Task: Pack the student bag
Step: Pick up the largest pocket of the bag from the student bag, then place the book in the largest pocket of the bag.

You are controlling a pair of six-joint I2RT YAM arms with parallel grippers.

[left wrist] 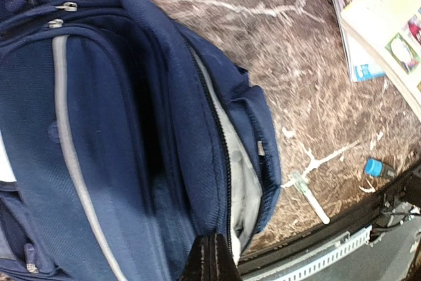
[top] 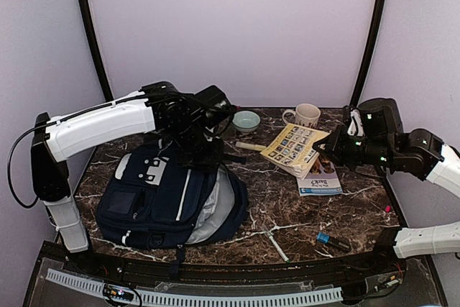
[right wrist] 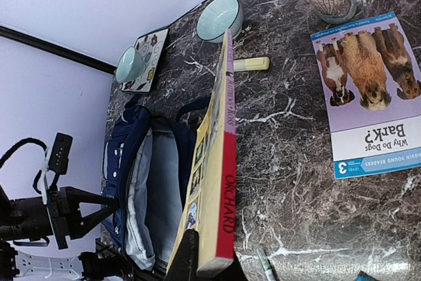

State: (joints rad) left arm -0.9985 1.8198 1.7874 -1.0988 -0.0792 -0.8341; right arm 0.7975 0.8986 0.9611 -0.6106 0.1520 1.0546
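The navy student bag [top: 154,203] lies on the left half of the table, its main pocket unzipped and the grey lining [right wrist: 161,182] showing. My left gripper [top: 207,163] is shut on the fabric edge by the zipper [left wrist: 212,249] and holds the opening up. My right gripper [top: 321,150] is shut on a yellow book with a red spine reading ORCHARD [right wrist: 223,182]. It holds the book [top: 291,147] tilted above the table, right of the bag's opening and apart from it.
A thin book about dogs [top: 320,181] lies flat under the held book. A mug [top: 305,114], a teal bowl [top: 246,121] and a yellow stick [top: 248,147] stand at the back. A white pen [top: 275,244] and a blue-capped marker [top: 332,240] lie near the front edge.
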